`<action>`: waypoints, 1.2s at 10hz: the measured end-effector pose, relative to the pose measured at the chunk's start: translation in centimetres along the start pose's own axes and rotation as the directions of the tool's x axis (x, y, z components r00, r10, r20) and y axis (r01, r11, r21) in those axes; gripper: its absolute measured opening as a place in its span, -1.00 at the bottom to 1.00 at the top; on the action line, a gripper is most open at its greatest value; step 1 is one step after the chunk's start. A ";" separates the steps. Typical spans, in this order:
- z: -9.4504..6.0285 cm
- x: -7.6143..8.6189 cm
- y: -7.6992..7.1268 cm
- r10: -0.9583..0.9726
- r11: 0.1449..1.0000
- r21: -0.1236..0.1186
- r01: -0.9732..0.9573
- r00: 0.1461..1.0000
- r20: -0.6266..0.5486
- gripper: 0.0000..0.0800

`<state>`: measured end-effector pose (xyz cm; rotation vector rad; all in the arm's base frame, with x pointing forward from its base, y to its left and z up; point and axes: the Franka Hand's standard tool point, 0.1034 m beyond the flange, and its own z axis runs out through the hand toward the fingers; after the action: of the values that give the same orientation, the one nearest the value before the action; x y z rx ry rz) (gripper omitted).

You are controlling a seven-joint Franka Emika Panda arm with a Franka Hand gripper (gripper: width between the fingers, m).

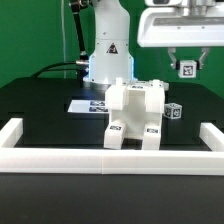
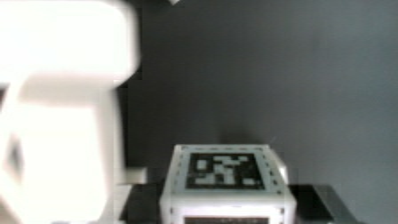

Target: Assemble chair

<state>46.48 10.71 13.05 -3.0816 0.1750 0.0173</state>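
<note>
The chair (image 1: 135, 115) looks largely built. Above and off to its side, the jaws are clamped on a tagged piece (image 1: 186, 68). A loose piece (image 1: 174, 112) lies just beside the chair. Both seem unfitted.

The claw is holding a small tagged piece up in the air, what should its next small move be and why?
Probably drift toward the exterior view's left, over the half-built chair. The claw is shut on the small tagged piece, high above the table and off to the chair's side.
</note>
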 end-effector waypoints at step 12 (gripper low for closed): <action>-1.5 5.9 5.3 -0.328 0.945 -0.023 0.328 0.944 -0.017 -0.28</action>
<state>51.74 4.71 14.19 -3.0873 -0.3412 -0.0266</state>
